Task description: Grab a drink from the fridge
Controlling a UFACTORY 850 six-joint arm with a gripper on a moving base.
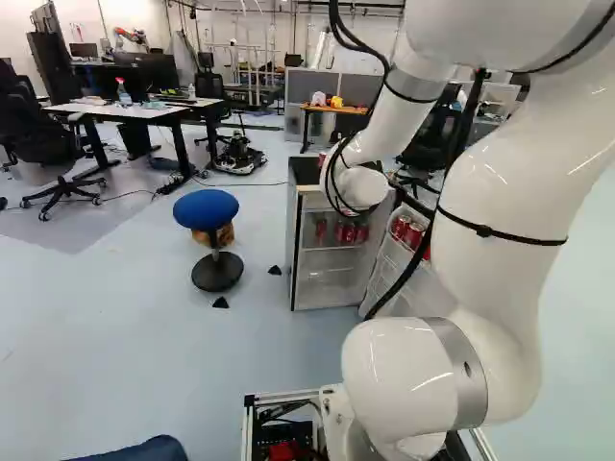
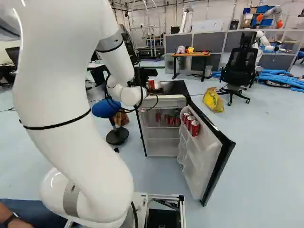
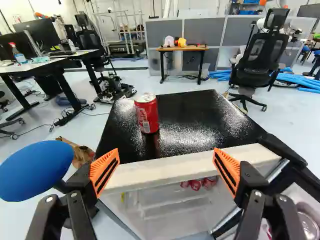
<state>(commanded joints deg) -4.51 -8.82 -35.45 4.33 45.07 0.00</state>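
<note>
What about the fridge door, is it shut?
No, the fridge door stands wide open, with red cans in its top shelf.

On my screen, a glossy white arm (image 1: 495, 173) of thick, rounded sections fills the right of the left base view. A silver-grey ring (image 1: 468, 389) bands its lower bulge, and a thin black strap (image 1: 485, 230) circles the broad section above. Slim black cables (image 1: 363, 46) loop by the rounded white wrist housing (image 1: 365, 186), upper right of centre. My wrist view shows angular black fingers (image 3: 80, 220) with round silver screws (image 3: 258, 193) and dark-slotted orange pads (image 3: 102, 167).
</note>
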